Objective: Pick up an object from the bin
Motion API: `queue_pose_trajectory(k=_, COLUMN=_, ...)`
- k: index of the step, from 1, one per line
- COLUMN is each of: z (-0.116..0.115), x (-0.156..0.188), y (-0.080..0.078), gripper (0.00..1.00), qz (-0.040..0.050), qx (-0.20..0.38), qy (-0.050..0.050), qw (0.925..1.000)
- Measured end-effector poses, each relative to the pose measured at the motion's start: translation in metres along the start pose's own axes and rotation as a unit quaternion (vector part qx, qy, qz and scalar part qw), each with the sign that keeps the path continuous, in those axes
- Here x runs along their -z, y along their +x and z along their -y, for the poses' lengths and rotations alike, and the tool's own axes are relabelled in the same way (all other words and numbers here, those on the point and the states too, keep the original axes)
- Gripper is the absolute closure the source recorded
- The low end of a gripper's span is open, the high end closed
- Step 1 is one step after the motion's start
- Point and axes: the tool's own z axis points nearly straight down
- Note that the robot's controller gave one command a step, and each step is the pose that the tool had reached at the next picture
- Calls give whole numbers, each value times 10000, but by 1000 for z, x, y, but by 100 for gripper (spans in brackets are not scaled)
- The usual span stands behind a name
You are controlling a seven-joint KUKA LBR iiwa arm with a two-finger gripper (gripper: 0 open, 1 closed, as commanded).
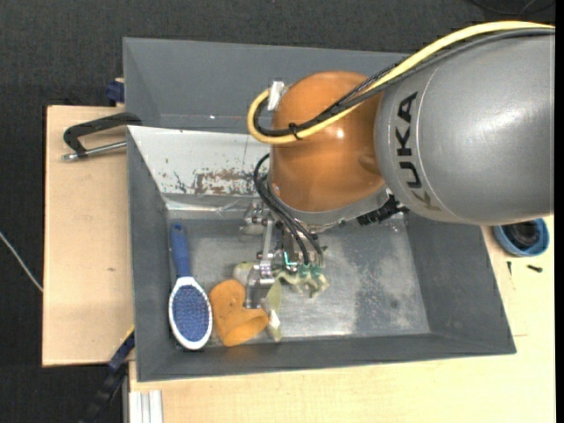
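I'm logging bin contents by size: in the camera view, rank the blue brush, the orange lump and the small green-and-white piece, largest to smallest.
1. blue brush, handle plus head.
2. orange lump, about as big as the brush head alone.
3. green-and-white piece, smallest, though partly hidden under the arm.

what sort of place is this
Most likely a robotics lab's grasping test station: a KUKA arm reaches into a grey metal bin holding loose items, among them a blue brush and an orange lump.

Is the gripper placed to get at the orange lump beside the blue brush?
Probably yes: the gripper hangs right beside the orange lump, whose top is bare; the blue brush lies on its other side.
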Motion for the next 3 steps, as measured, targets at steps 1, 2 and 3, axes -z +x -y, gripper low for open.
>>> queue_pose_trajectory(k=1, z=20, x=-121, y=-10, gripper=0, qz=47, qx=1340, qy=7, qw=9910)
queue_pose_trajectory(k=2, z=19, x=-124, y=-9, gripper=100, qz=34, qx=1341, qy=0, qw=9910)
queue_pose_trajectory(k=3, z=0, x=12, y=-9, gripper=100, qz=105, qx=2056, qy=-8, qw=9786)
